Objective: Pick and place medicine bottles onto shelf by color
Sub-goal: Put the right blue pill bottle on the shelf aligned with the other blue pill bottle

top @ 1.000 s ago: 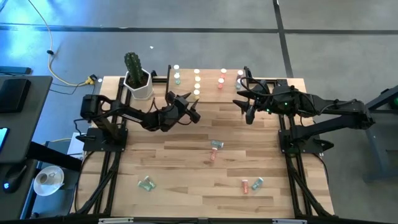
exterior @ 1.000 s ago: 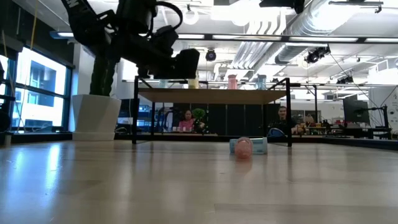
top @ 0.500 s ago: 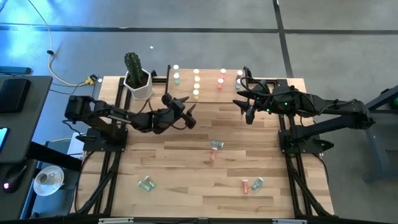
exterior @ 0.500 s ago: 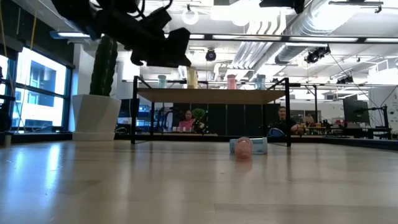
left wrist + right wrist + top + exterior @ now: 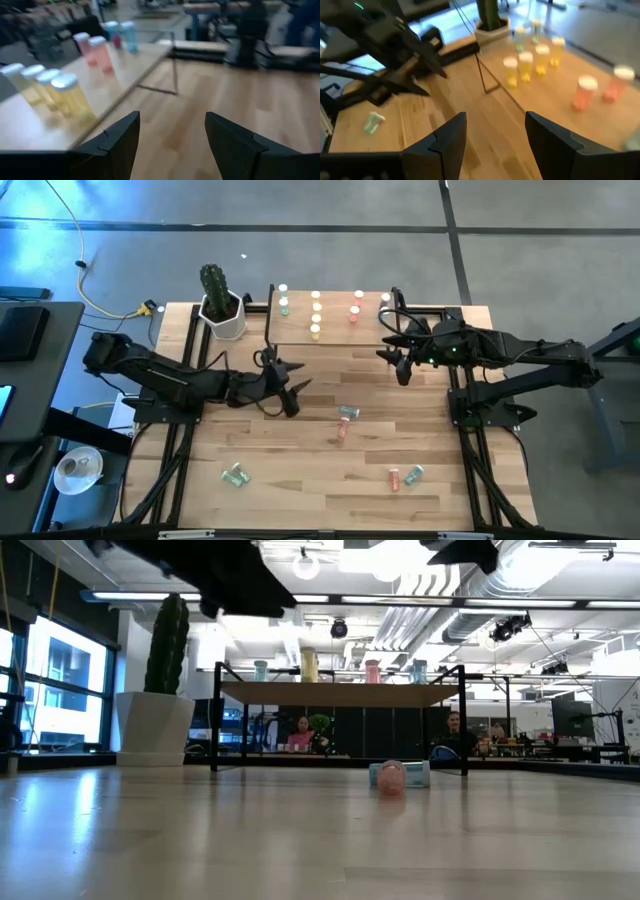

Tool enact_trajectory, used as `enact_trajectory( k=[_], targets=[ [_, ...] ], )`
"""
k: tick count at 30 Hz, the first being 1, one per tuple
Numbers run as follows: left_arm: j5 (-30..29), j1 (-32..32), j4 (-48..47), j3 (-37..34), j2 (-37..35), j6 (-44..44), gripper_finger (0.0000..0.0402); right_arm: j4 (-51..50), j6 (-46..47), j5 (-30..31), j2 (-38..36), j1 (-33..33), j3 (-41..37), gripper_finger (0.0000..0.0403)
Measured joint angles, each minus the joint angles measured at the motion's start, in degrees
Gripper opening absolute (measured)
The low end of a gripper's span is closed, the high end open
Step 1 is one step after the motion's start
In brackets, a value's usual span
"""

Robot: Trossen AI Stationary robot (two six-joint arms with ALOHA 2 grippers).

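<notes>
My left fingers (image 5: 288,385) have swung off the shelf (image 5: 335,332) toward the worktop's (image 5: 300,460) middle, spread and empty (delivery done, apparently). Right fingers (image 5: 397,363) hover open by the shelf's right end; four medicine bottles (image 5: 347,413) lie loose near the front edge.

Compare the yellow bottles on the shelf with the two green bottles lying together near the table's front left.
The yellow bottles stand upright in a row on the shelf; the two green bottles lie on their sides on the table, together. Both have white caps and look the same size.
</notes>
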Motion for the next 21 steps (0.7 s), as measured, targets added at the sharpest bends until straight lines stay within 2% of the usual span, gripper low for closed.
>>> enact_trajectory(
  k=[11, 14, 21],
  targets=[
    [1.0, -8.2, -19.6, 0.0, -8.7, -9.0, 0.0216, -13.9, 9.1, 0.0, 4.9, 1.6, 0.0, 0.0194],
    [1.0, -9.7, -23.5, 0.0, -9.2, -10.9, 0.0216, -15.4, 12.0, -0.1, 7.2, 4.3, 0.0, 0.0194],
    [0.8, -11.0, -25.7, 0.0, -9.2, -11.7, 0.0216, -21.0, 23.2, 0.6, 11.9, 13.1, 0.0, 0.0194]
  ],
)
